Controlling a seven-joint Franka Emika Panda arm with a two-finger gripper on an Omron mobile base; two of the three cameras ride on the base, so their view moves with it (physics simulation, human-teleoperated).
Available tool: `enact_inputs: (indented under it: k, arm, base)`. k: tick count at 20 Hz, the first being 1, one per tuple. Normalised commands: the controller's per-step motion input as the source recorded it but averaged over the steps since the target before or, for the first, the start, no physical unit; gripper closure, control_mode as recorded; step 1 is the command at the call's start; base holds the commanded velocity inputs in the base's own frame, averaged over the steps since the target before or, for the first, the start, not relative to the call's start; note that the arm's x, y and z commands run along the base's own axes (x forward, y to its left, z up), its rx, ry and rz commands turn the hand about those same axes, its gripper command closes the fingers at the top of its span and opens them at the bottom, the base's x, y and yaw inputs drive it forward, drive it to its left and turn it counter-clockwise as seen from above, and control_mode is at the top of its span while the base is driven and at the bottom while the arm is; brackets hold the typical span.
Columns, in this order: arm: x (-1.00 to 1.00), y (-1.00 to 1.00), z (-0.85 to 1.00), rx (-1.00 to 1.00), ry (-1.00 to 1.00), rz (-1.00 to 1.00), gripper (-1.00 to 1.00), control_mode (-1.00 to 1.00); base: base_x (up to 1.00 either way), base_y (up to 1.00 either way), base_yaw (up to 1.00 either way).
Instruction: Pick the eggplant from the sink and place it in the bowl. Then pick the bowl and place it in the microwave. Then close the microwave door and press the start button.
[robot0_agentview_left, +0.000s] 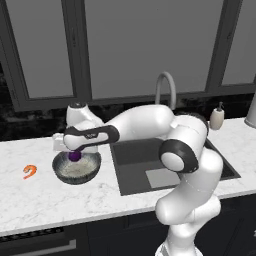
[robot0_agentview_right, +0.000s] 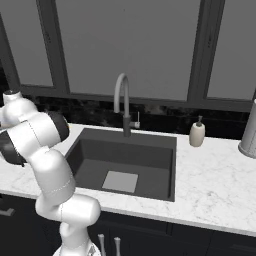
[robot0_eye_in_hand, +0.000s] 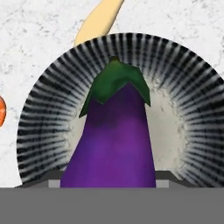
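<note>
Here, at the left of the left base view, a small orange shrimp (robot0_agentview_left: 30, 171) lies on the white marbled tabletop (robot0_agentview_left: 35, 200), apart from the bowl (robot0_agentview_left: 76, 168). The bowl stands on the tabletop just left of the sink (robot0_agentview_left: 170, 165). The hand (robot0_agentview_left: 75, 150) hangs directly above the bowl, clamped on the eggplant (robot0_agentview_left: 74, 156), whose purple body shows just under the hand and over the bowl's pale inside. In the hand view, the eggplant (robot0_eye_in_hand: 113, 140) runs up from between the fingertips, its green stem cap pointing away from the camera, with the ribbed bowl (robot0_eye_in_hand: 192, 109) ringing it underneath; whether the eggplant touches the bowl's floor cannot be told. A pale yellow object (robot0_eye_in_hand: 98, 22) lies on the tabletop beyond the bowl's rim. To the right, the sink (robot0_agentview_right: 125, 160) holds a lighter grey square patch (robot0_agentview_right: 120, 181), with a curved faucet (robot0_agentview_right: 122, 102) behind it. A soap dispenser (robot0_agentview_right: 197, 133) stands right of the basin.
</note>
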Motion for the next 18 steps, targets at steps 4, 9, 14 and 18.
enact_inputs:
  k: [4, 9, 14, 18]
  arm:
    - [0.15, 0.00, -0.25, 0.00, 0.05, 0.00, 1.00, -1.00]
    - [0.00, 0.00, -0.34, -0.01, 0.00, 0.00, 1.00, -1.00]
    - [0.08, 0.06, -0.35, -0.04, 0.01, 0.00, 1.00, -1.00]
    - [0.15, 0.06, -0.20, -0.03, 0.03, 0.00, 1.00, -1.00]
  base:
    - [0.00, 0.00, 0.00]
    - [0.00, 0.00, 0.00]
    - [0.00, 0.00, 0.00]
    - [0.00, 0.00, 0.00]
